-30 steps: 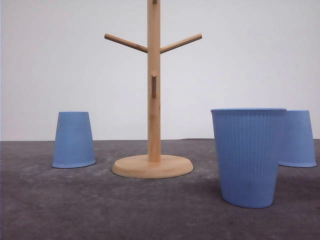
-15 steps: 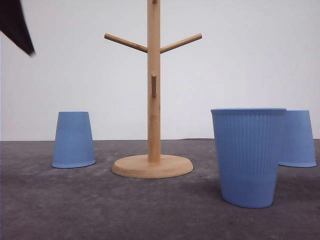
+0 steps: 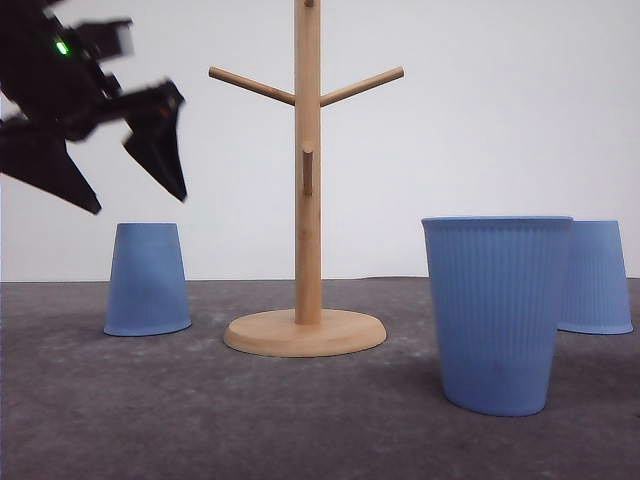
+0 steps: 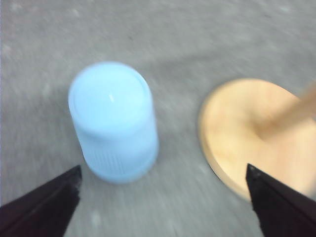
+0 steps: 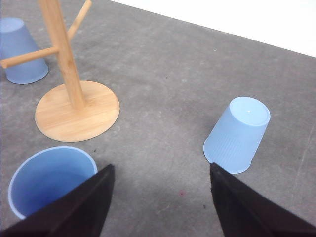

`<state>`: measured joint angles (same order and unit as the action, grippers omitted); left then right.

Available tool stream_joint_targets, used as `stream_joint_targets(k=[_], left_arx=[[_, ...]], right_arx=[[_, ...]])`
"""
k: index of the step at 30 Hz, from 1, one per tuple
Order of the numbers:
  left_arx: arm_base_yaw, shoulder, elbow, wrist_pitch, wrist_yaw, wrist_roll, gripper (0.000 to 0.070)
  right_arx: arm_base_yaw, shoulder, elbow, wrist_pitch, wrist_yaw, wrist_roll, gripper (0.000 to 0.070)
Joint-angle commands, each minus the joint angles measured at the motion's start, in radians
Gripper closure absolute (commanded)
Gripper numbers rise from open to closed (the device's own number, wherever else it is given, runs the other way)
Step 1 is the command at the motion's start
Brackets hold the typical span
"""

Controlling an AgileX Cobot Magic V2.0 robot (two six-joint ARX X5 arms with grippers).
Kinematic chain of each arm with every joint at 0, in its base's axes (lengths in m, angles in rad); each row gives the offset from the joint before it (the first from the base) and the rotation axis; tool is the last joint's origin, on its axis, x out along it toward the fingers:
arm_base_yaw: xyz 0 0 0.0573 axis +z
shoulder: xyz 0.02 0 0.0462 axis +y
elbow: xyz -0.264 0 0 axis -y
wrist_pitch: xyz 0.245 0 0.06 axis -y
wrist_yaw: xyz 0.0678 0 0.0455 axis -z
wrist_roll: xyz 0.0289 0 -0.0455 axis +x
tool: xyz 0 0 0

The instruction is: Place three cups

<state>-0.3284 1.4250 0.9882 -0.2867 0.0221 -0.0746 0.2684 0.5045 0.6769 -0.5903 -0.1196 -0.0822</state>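
Left gripper hangs spread above my left cup, at nine o'clock from the stand. Wrist view: that upturned cup is off-centre between the fingers; descending, I'd risk tipping it. Right gripper spread, empty.

A: What's on the grey table?
B: Wooden stand centre. Inverted cup left of it, inverted cup far right, upright cup nearest the camera.
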Motion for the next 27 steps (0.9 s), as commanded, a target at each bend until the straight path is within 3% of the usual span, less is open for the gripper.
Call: stream_joint_targets(k=[1, 5, 23, 27], left_arx=[[0.003, 0.034, 0.025, 0.033, -0.007, -0.023, 0.002], [0.027, 0.105, 0.049, 0.046, 0.005, -0.054, 0.002], [0.061, 0.255, 0.066, 0.188, 0.015, -0.047, 0.0026], [0.061, 0.27, 0.066, 0.19, 0.015, -0.047, 0.0103]], right_arx=[[0.004, 0.001, 0.015, 0.013, 0.001, -0.007, 0.0308], [0.004, 0.001, 0.015, 0.013, 0.0, -0.004, 0.0308], [0.004, 0.001, 0.015, 0.013, -0.006, -0.003, 0.0309], [0.004, 0.001, 0.015, 0.013, -0.011, -0.003, 0.0308]])
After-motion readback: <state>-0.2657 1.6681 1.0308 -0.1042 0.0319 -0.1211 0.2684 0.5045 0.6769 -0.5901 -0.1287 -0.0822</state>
